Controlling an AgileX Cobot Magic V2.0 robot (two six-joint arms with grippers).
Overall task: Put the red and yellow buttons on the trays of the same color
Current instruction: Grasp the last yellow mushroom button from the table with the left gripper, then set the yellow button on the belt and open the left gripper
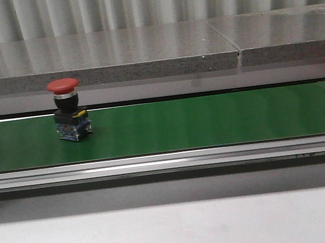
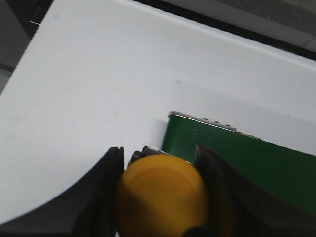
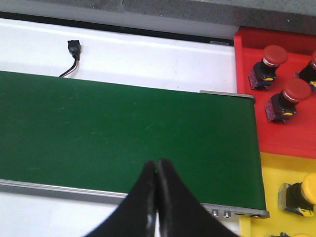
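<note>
The left gripper (image 2: 158, 197) is clamped on a yellow button (image 2: 160, 195), presumably for the yellow tray (image 3: 276, 173). The right gripper (image 3: 157, 197) is pressed together, empty, over the belt (image 3: 123, 133). A red button (image 1: 67, 109) waits at the belt's left.

Your conveyor belt (image 1: 209, 122) is plain dark green, carrying a red-capped button (image 1: 67, 109) with black collar, blue base. Your left gripper's black fingers (image 2: 106, 190) flank a yellow button cap (image 2: 160, 197). Red tray (image 3: 276, 89), yellow tray (image 3: 276, 173).

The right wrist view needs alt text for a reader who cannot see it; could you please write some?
The right gripper, jaws shut and empty, hangs over a green conveyor belt. Past the belt's end, a red tray holds red buttons and a yellow tray holds yellow buttons.
</note>
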